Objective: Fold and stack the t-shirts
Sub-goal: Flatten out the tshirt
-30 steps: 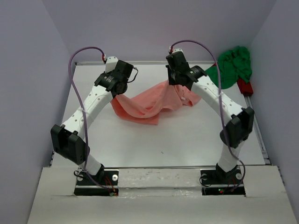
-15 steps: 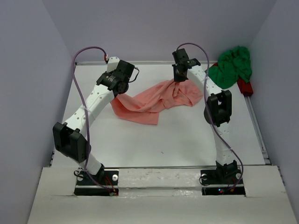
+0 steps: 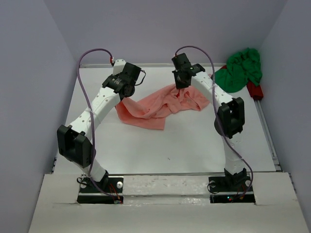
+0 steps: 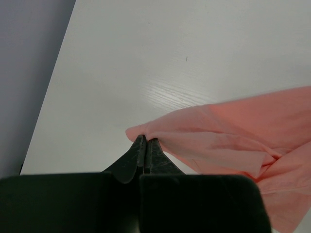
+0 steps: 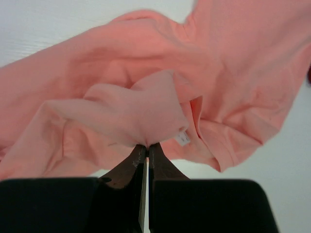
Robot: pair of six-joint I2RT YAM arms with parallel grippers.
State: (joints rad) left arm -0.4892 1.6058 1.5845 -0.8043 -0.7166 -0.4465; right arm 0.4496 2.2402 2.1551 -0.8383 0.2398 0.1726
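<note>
The left gripper (image 4: pixel 146 141) is pinched tight on a folded corner of the salmon pink t-shirt (image 3: pixel 155 107). The right gripper (image 5: pixel 147 147) is likewise closed on a bunched fold of it, just beside a small white tag (image 5: pixel 182 138) too small to read. The shirt sags between them, its middle rumpled on the white table (image 3: pixel 170 145) toward the far side. Open tabletop runs from the shirt to the arm bases, and walls stand close on both sides. The bright green t-shirt (image 3: pixel 240 70) is heaped in the far right corner, near a red object (image 3: pixel 254 90).
</note>
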